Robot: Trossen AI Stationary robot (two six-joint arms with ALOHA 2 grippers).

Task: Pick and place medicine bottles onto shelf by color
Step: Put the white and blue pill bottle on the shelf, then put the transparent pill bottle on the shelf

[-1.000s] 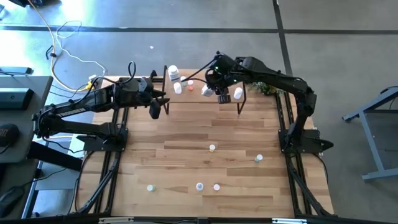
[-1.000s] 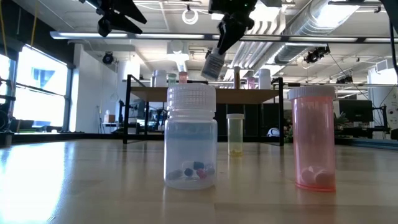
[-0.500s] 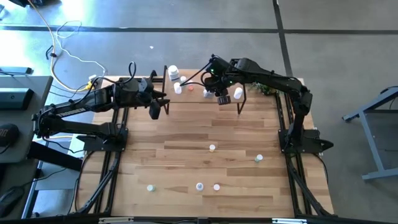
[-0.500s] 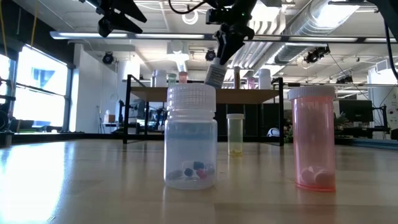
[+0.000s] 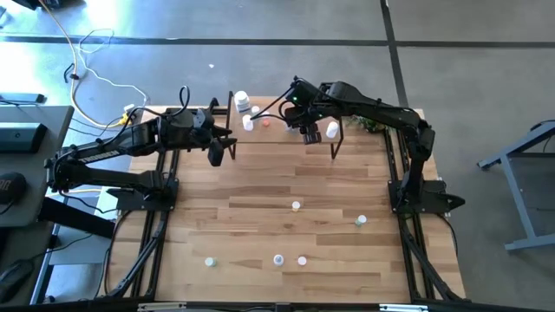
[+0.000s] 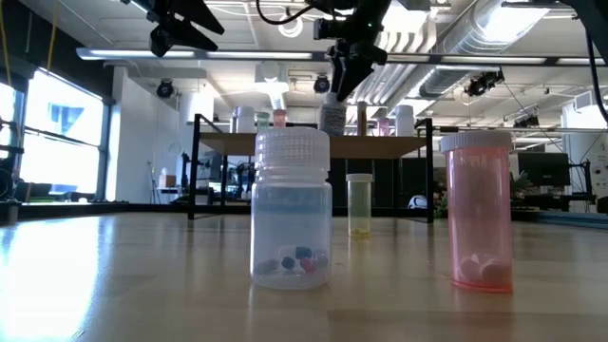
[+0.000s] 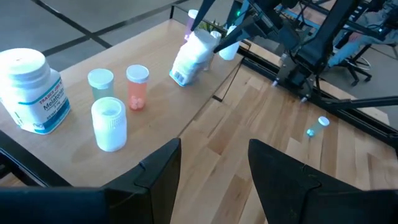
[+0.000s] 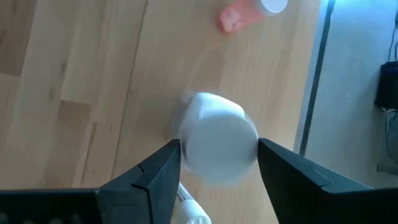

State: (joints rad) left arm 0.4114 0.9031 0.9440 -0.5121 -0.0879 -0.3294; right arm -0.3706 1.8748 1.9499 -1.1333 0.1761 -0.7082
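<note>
The shelf (image 5: pixel 273 136) stands at the table's far edge. On it stand a large labelled white bottle (image 7: pixel 28 90), a white bottle (image 7: pixel 110 124), a green-capped one (image 7: pixel 101 83) and an orange one (image 7: pixel 137 87). My right gripper (image 5: pixel 309 130) is over the shelf's right part, opened around a white-capped bottle (image 8: pixel 221 140). My left gripper (image 5: pixel 217 154) hangs open and empty in front of the shelf's left end. Several small bottles stand on the tabletop, one of them near the middle (image 5: pixel 296 205). My right gripper has the white bottle's cap end (image 8: pixel 186 146) between its two fingers, one on each side. The fingers come from above, pointing down. The bottle is below them, its bottom at the shelf board; whether it rests there I cannot tell.
Another white bottle (image 5: pixel 331 130) stands just to the right of my right gripper on the shelf. A small green plant (image 5: pixel 371 123) sits past the shelf's right end. Close to the low camera stand a clear white-capped bottle (image 6: pixel 292 209), a pink one (image 6: pixel 480 214) and a yellow one (image 6: pixel 359 204).
My right gripper has gone down toward the shelf and a little toward the table's left edge with the white bottle. The bottle has come lower and is less tilted than before.
</note>
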